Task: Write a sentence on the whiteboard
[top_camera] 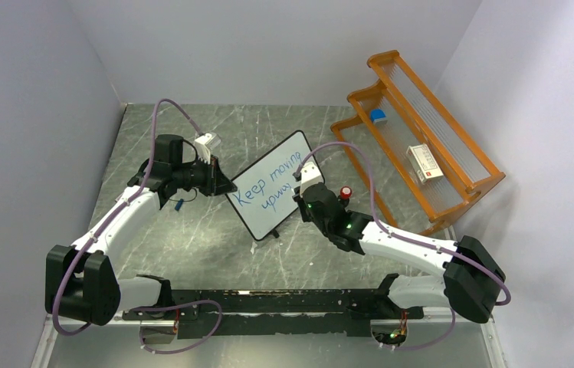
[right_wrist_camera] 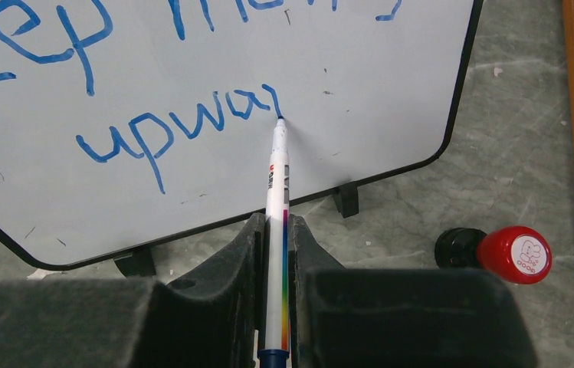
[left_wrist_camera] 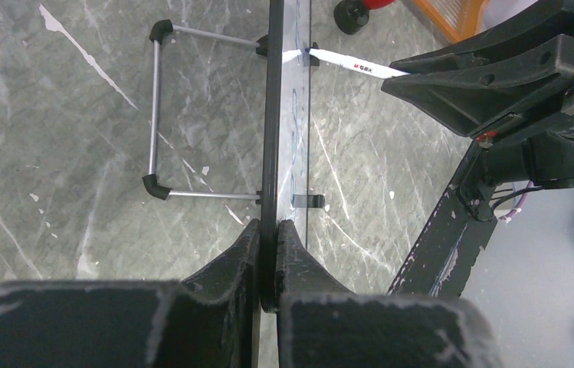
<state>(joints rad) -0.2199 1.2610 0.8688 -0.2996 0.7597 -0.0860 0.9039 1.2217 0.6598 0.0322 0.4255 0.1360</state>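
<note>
The whiteboard (top_camera: pixel 282 201) stands tilted on the marble table, its black-framed left edge (left_wrist_camera: pixel 272 115) pinched between my left gripper's (left_wrist_camera: pixel 268 230) shut fingers. The sentence (top_camera: pixel 268 180) is in blue: "Keep moving" on the upper line, and "upwa" with one more stroke (right_wrist_camera: pixel 176 126) below. My right gripper (right_wrist_camera: pixel 277 230) is shut on a white marker (right_wrist_camera: pixel 277 176) with a rainbow stripe. The marker's tip touches the whiteboard (right_wrist_camera: pixel 360 92) at the end of the last stroke. In the left wrist view the marker (left_wrist_camera: pixel 352 67) meets the board's face from the right.
A red-topped stamp (right_wrist_camera: pixel 513 254) stands on the table just right of the board, close to my right gripper (top_camera: pixel 304 193). An orange rack (top_camera: pixel 421 146) at the back right holds a white box (top_camera: pixel 425 163). A wire stand (left_wrist_camera: pixel 155 115) props the board from behind.
</note>
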